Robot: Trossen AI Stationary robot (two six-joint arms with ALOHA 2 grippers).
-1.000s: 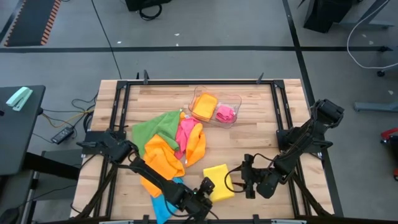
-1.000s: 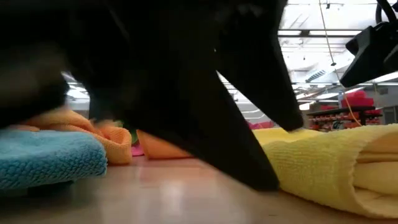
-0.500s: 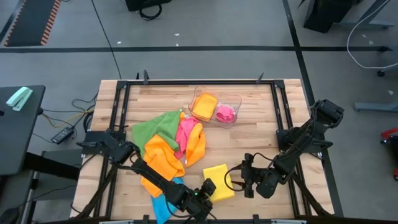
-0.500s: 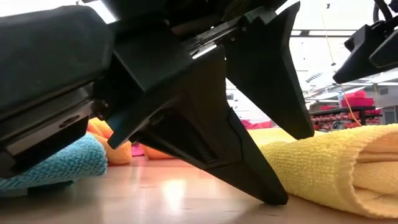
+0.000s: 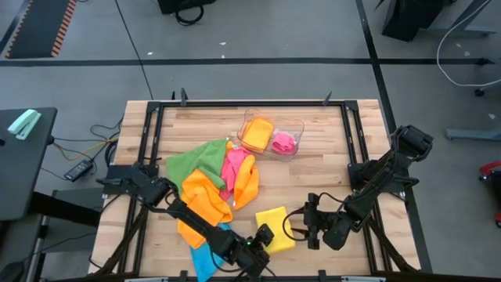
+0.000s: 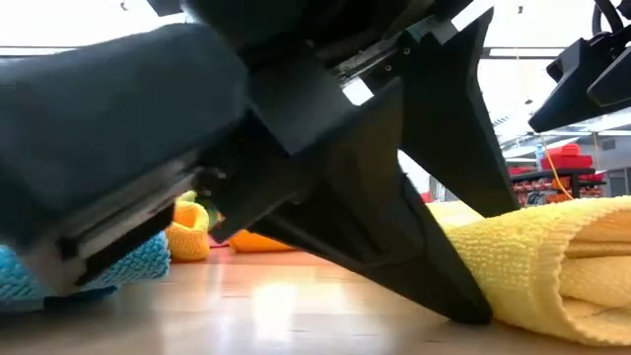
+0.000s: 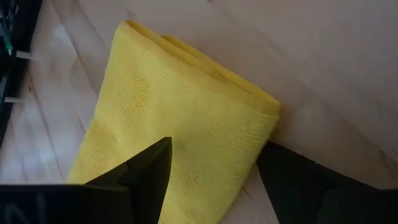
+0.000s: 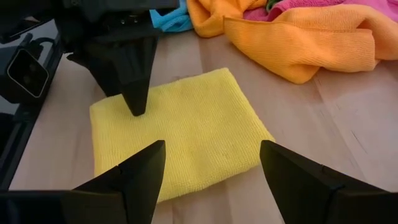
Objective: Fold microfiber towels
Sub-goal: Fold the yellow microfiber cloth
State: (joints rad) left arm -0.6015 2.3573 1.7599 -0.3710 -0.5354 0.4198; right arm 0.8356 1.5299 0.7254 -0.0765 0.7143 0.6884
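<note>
Your folded yellow towel [image 5: 275,229] lies flat near the table's front edge, with bare wood beyond its far side. The left gripper [image 5: 262,237] stands spread at its near-left corner, one fingertip [image 8: 136,106] pressing the cloth. The right gripper [image 5: 311,223] waits spread just right of it. The unfolded pile [image 5: 213,186] crowds the left.

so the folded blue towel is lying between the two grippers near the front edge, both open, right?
Not quite: the folded towel between the left gripper and the right gripper is yellow, as the right wrist view shows. The blue towel lies crumpled beside the left arm.
</note>
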